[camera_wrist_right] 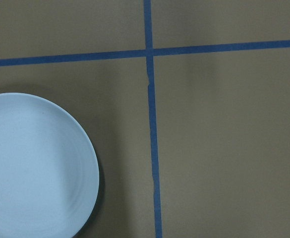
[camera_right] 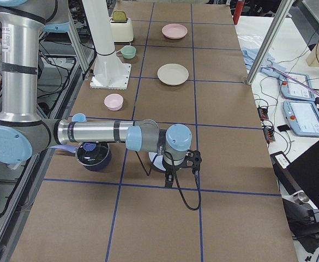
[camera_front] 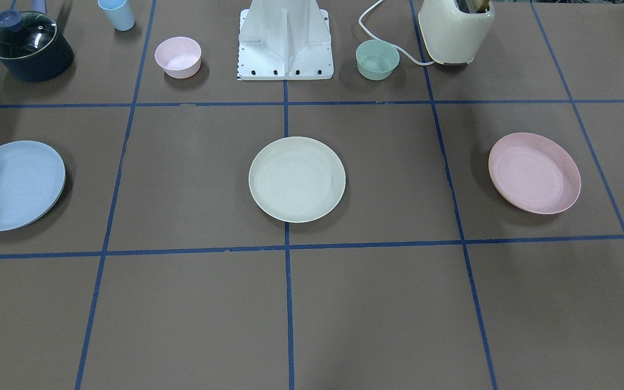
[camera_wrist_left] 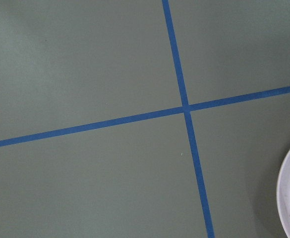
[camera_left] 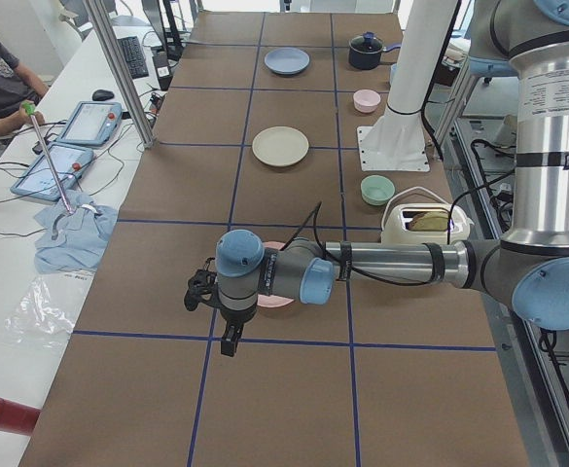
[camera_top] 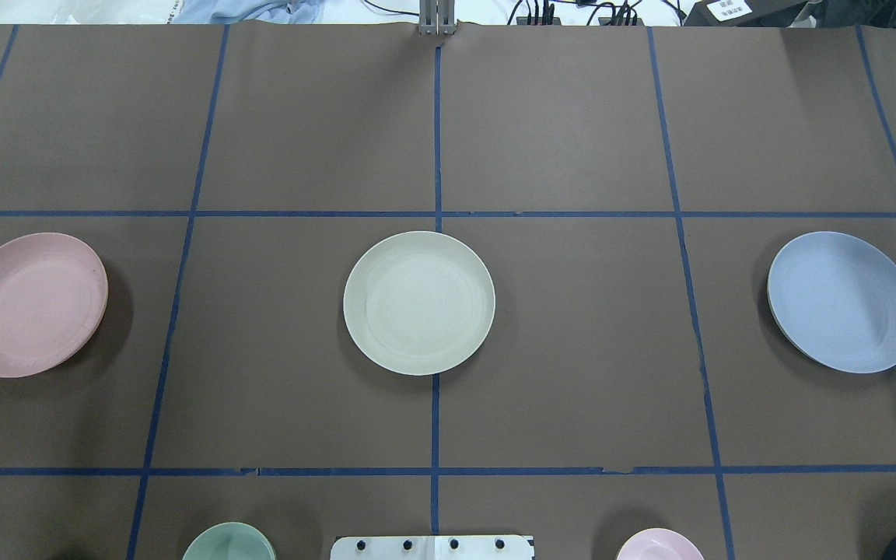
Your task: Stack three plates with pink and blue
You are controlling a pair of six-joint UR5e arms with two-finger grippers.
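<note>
left gripper (camera_left: 229, 341) and right gripper (camera_right: 169, 178): both open. the pastel pink round matte plate (camera_top: 28, 305) at middle left may slip when pinched, its rim being shallow

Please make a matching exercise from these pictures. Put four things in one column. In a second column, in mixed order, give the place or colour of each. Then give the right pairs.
Things:
1. pink plate
2. cream plate
3. blue plate
4. pot

Places:
A. middle of the row of plates
B. end of the row on the robot's right
C. end of the row on the robot's left
D. dark blue, nearer the robot than the plates, on its right

Pairs: 1-C, 2-A, 3-B, 4-D
</note>
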